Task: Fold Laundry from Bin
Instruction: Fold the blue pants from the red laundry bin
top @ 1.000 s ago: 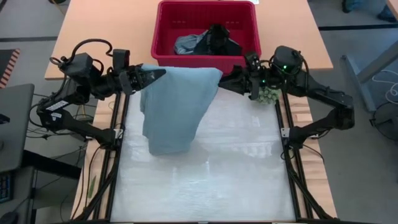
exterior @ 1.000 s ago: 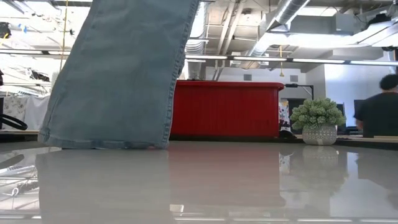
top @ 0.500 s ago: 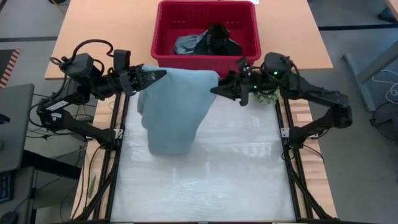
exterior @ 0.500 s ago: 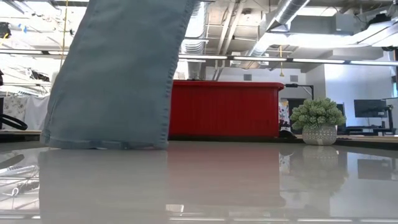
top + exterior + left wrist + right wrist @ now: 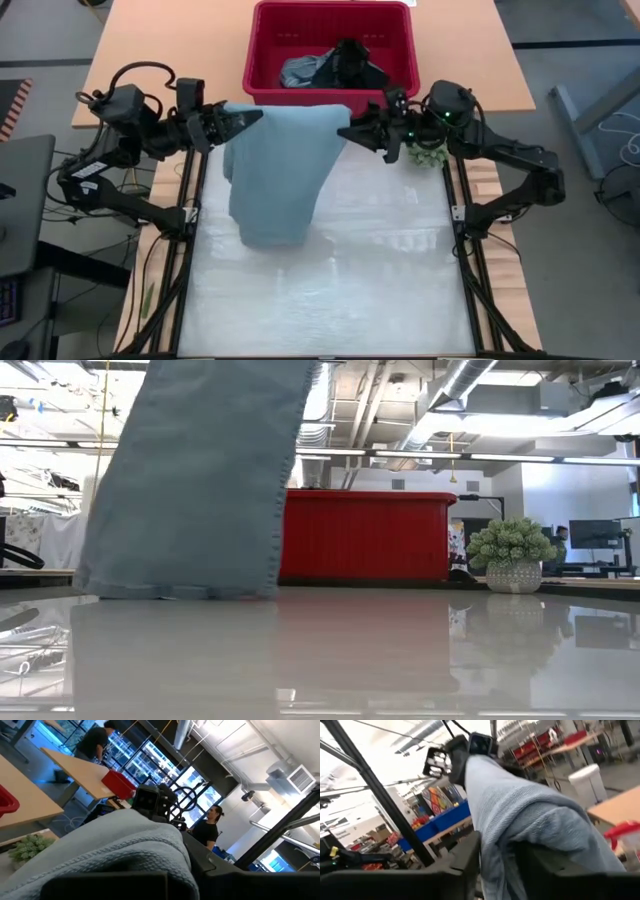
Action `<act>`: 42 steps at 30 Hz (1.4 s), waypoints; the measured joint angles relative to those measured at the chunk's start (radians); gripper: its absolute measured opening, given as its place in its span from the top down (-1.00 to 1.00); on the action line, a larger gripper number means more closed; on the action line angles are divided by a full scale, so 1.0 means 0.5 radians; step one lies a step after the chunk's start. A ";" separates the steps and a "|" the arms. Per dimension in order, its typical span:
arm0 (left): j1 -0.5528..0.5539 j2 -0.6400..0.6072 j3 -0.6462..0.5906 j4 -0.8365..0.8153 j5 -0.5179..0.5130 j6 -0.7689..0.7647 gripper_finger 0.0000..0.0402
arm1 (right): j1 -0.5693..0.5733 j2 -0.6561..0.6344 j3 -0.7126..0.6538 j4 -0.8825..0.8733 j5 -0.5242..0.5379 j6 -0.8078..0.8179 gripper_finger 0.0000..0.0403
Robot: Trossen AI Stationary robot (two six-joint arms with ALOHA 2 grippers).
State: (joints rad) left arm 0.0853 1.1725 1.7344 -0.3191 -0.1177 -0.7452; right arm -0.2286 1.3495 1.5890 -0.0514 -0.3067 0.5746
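From where I stand, the nearest thing is the bare white table top (image 5: 330, 290), with nothing folded on it yet. Just past it hangs the light blue garment (image 5: 278, 170), held up between the two arms with its lower hem brushing the surface, as the low view shows (image 5: 190, 480); it hangs fairly straight, wider at the top than at the hem.

The left gripper (image 5: 248, 117) is clamped tight on one top corner of the cloth. The right gripper (image 5: 348, 131) sits at the opposite top corner, its fingers partly closed around a bunched edge that drapes over them in its own wrist view (image 5: 530, 820); I take that as a grip, though perhaps not a fully settled one.

So I judge this the spreading step: one piece is out and stretched, not yet ready to be laid flat. The next move calls for the right gripper to close on its corner and the left to open and take a new hold, with the cloth still held up. If the right corner slips, the piece would swing toward the left arm.

Beyond the garment stands the red bin (image 5: 332, 18), close behind the held edge. Inside lie more laundry: a black piece (image 5: 352, 60) on top of a grey-blue one (image 5: 300, 70), crumpled together. Beside the right arm is a small green plant (image 5: 430, 155).
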 joint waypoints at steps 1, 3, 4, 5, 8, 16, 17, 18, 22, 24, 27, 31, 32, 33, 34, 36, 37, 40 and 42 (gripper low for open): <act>0.000 0.000 0.000 0.001 0.000 -0.001 1.00 | 0.001 0.000 0.000 0.034 -0.002 -0.001 0.32; -0.001 0.000 0.000 0.001 -0.027 -0.001 1.00 | 0.004 0.000 0.000 0.104 -0.010 -0.003 0.54; -0.001 0.000 0.000 -0.002 -0.072 -0.017 1.00 | 0.003 -0.001 0.000 0.132 -0.017 -0.004 0.66; -0.001 0.000 0.001 -0.007 -0.117 -0.033 0.99 | 0.003 -0.006 0.000 0.153 -0.038 -0.003 0.78; 0.000 0.003 0.000 -0.015 -0.142 -0.037 0.88 | -0.024 -0.024 0.000 0.192 -0.123 0.031 0.84; 0.000 -0.007 0.001 -0.074 -0.059 0.188 0.31 | -0.141 -0.124 0.000 0.161 -0.240 0.096 0.84; 0.000 -0.010 0.001 -0.113 -0.035 0.233 0.24 | -0.151 -0.136 0.000 0.152 -0.245 0.098 0.84; -0.001 -0.011 0.001 -0.158 -0.033 0.270 0.17 | -0.154 -0.142 0.000 0.147 -0.248 0.098 0.84; -0.017 0.005 -0.099 -0.212 -0.101 0.356 -0.05 | -0.160 -0.150 0.000 0.139 -0.271 0.094 0.84; -0.030 0.012 -0.208 -0.133 -0.114 0.416 -0.13 | -0.162 -0.150 0.000 0.120 -0.284 0.094 0.84; -0.038 0.009 -0.357 0.045 -0.058 0.428 -0.20 | -0.162 -0.151 0.000 0.108 -0.286 0.092 0.84; -0.038 0.003 -0.464 0.175 -0.010 0.418 -0.21 | -0.177 -0.153 0.000 0.110 -0.289 0.076 0.83; -0.037 0.003 -0.482 0.204 0.004 0.426 -0.21 | -0.177 -0.153 0.000 0.109 -0.297 0.076 0.83; -0.037 0.004 -0.497 0.242 0.018 0.439 -0.21 | -0.178 -0.153 0.001 0.108 -0.304 0.076 0.83; -0.037 0.007 -0.500 0.265 0.035 0.452 -0.21 | -0.178 -0.153 0.000 0.109 -0.308 0.076 0.83; -0.038 0.012 -0.500 0.325 0.082 0.452 -0.17 | -0.178 -0.154 0.002 0.113 -0.312 0.076 0.82; -0.038 0.012 -0.500 0.349 0.104 0.450 -0.13 | -0.179 -0.162 0.002 0.113 -0.319 0.073 0.82; -0.039 0.012 -0.499 0.431 0.139 0.457 0.13 | -0.221 -0.187 0.002 0.106 -0.362 0.040 0.82; -0.039 0.011 -0.484 0.436 0.138 0.422 0.42 | -0.255 -0.206 0.002 0.104 -0.378 0.033 0.82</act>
State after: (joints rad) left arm 0.0658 1.1779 1.4923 -0.1009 -0.0486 -0.5344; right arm -0.3563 1.2463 1.5902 0.0006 -0.4957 0.5913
